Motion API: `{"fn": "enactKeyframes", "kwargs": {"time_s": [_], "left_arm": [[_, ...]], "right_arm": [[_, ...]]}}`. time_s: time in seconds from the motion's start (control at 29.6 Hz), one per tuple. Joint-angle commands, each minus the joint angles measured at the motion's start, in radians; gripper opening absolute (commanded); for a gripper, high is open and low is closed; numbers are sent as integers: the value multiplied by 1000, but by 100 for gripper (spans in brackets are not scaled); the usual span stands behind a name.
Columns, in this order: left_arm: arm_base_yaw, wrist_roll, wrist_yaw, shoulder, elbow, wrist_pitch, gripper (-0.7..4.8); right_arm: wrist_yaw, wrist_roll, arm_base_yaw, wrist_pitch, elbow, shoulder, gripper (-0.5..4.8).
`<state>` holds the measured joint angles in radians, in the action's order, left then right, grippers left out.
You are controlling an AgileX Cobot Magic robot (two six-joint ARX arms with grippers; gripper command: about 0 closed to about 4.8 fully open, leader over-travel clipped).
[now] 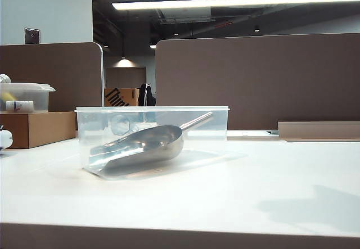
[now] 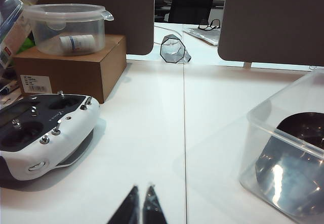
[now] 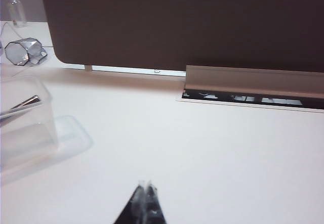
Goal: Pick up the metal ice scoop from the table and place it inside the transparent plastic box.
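White bench [image 1: 236, 198] surface in the foreground carries nothing of the task. Left gripper [image 2: 141, 204] and right gripper [image 3: 146, 199] both hang low over it, fingers pressed together, empty, well apart from the work. Further back, the metal ice scoop [image 1: 147, 144] lies inside the transparent plastic box [image 1: 95, 126], handle propped against the far wall toward the rim. Judgement: placement is complete; the next move calls for nothing beyond parking the arms.

From my left wrist camera the transparent plastic box [image 2: 283, 133] runs off the frame, so I only catch the metal ice scoop [image 2: 296, 158]'s bowl. Both pincers – left pincer [image 2: 142, 204], right pincer [image 3: 145, 204] – show just pressed-together tips.
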<state>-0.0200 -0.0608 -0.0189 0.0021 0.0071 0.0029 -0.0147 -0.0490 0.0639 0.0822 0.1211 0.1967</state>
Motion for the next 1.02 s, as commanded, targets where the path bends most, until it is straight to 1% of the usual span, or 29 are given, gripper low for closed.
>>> {"fn": "enactKeyframes", "kwargs": {"time_s": [0.03, 0.2, 0.3, 0.41, 0.54, 1.02], "left_arm": [[0, 0, -4, 1, 0, 10, 21], [0, 0, -4, 1, 0, 10, 21], [0, 0, -4, 1, 0, 10, 21], [0, 0, -4, 1, 0, 9, 21], [0, 0, -4, 1, 0, 10, 21], [0, 0, -4, 1, 0, 10, 21]], "right_arm": [[-44, -5, -30, -11, -44, -61, -8], [-50, -12, -53, -10, -116, -158, -8], [-54, -15, -59, -64, -120, -196, -8], [-54, -16, -58, -83, -120, -193, -8], [-55, -60, -57, -86, -120, -193, -8], [-51, -60, -57, -86, -120, -193, -8]]}}
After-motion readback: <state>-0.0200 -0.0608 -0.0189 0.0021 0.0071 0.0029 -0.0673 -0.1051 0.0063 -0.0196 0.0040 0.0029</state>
